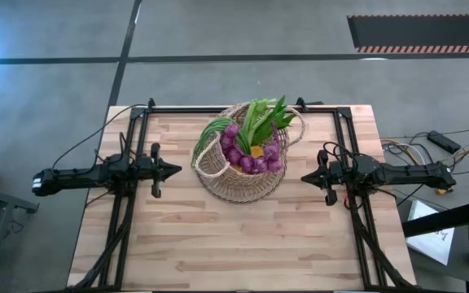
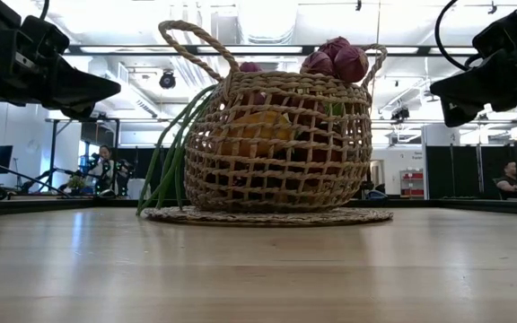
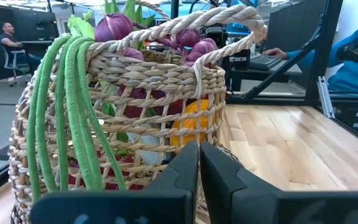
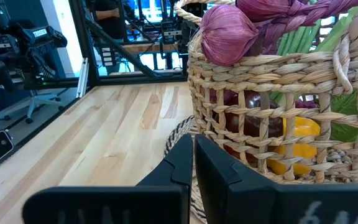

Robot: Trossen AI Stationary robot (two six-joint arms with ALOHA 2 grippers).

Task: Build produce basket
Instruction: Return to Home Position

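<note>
A round tan wicker basket [image 1: 243,167] stands on a woven mat at the table's far middle. It holds the produce: purple bulbs [image 1: 247,156], a yellow-orange piece [image 1: 256,150] and green leaves [image 1: 260,120]. Long green stalks [image 3: 67,118] hang over its rim on the left side. My left gripper [image 1: 177,169] hovers shut to the basket's left, pointing level at it. My right gripper [image 1: 304,177] hovers shut to its right, also level. Neither touches anything.
Black frame rails [image 1: 129,203] run along the table's left and right sides and its far edge. Bare wooden tabletop [image 1: 234,244] lies between the basket and the near edge. People sit at desks in the room beyond the table.
</note>
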